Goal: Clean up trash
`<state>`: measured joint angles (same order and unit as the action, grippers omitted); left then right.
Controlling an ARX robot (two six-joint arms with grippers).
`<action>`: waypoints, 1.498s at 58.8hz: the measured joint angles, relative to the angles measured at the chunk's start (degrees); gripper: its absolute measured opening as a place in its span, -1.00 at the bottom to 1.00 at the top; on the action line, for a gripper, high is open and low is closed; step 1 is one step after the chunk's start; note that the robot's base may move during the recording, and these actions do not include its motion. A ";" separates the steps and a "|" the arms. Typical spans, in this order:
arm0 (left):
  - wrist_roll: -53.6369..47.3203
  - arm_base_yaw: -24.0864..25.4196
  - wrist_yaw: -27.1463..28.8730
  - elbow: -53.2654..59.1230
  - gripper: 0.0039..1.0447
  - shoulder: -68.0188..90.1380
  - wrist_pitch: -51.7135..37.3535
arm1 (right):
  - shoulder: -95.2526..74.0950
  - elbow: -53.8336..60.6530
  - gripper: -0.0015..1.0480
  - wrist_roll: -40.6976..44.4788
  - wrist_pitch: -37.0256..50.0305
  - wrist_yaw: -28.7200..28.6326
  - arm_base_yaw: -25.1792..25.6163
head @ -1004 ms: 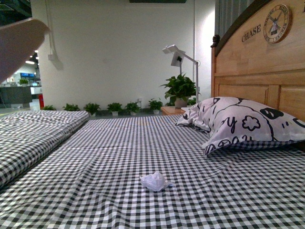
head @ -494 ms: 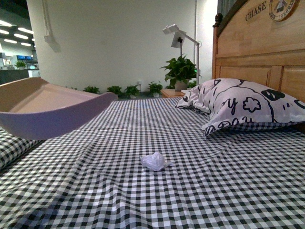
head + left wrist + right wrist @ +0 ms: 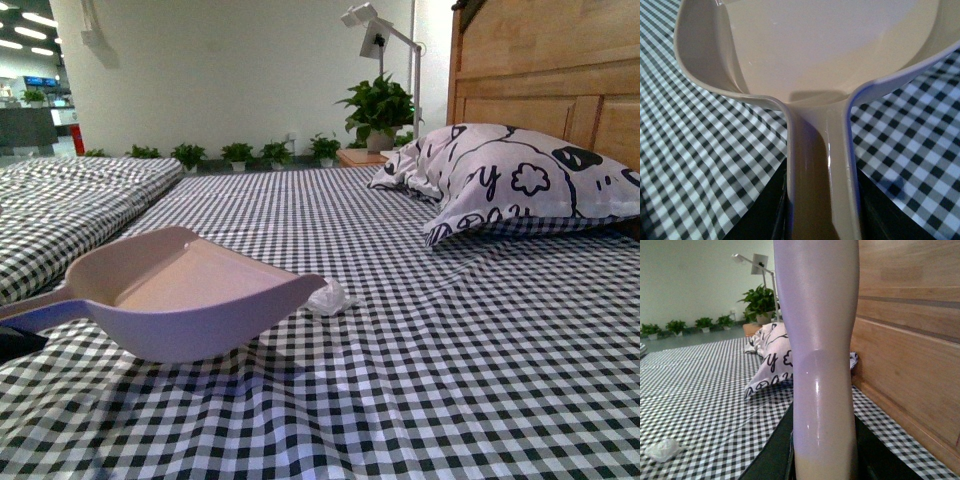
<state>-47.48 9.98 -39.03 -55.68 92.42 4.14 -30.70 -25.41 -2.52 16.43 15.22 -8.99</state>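
The checked sheet point(image 3: 480, 380) covers the whole bed. The doodle pillow point(image 3: 510, 180) lies far right. The left gripper point(image 3: 822, 220) squeezes the dustpan point(image 3: 190, 300) by its stem, near left. The right gripper point(image 3: 822, 460) squeezes a pale handle point(image 3: 820, 340). The trash point(image 3: 330, 297) sits mid-bed, just beside the dustpan's right tip.

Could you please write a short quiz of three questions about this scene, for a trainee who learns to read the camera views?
1. True or false: the trash wad lies inside the dustpan.
2. Multiple choice: the right gripper holds A) a pale tool handle, B) the dustpan, C) nothing.
3. Fill in: the left gripper holds the dustpan by its ____.

Key: 1 false, the wad lies on the sheet just past the pan's lip; 2 A; 3 handle.
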 joint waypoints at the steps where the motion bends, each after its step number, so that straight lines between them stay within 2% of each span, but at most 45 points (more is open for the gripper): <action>1: -0.17 -0.04 0.00 0.00 -0.48 0.28 0.00 | 0.00 0.00 -0.63 0.00 0.00 -0.02 0.00; 31: -4.98 -1.97 2.40 -2.93 -0.48 8.63 1.11 | 0.00 0.00 -0.63 0.00 0.00 0.00 0.00; 52: -8.68 -2.93 4.57 -6.10 -0.48 10.91 5.84 | 0.00 0.00 -0.63 0.00 0.00 0.00 0.00; 67: -9.33 -2.99 4.61 -6.38 -0.48 10.99 6.12 | 0.00 0.00 -0.63 0.00 -0.02 -0.02 0.00; 69: -9.35 -2.99 4.61 -6.38 -0.48 10.99 6.12 | -0.83 -1.01 -0.63 0.00 -3.41 -1.99 0.28; 73: -9.49 -2.99 4.74 -6.38 -0.48 11.02 6.12 | -5.29 -7.58 -0.63 0.31 -18.25 -8.31 -0.02; 75: -9.53 -3.02 4.76 -6.40 -0.48 11.02 6.12 | -8.39 -10.47 -0.63 0.94 -22.88 -10.23 -0.63; 78: -9.55 -3.08 4.76 -6.43 -0.49 11.02 6.12 | -13.18 -13.25 -0.63 1.79 -25.46 -11.39 -1.73; 80: -9.57 -3.08 4.74 -6.43 -0.49 11.02 6.12 | -19.80 -16.09 -0.63 2.80 -25.09 -13.18 -2.93; 88: -9.70 -3.13 4.74 -6.43 -0.49 11.02 6.12 | -38.99 -24.28 -0.63 8.87 -16.24 -9.40 -5.40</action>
<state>-57.19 6.85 -34.28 -62.11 103.44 10.26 -69.69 -49.69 6.35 0.19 5.82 -14.39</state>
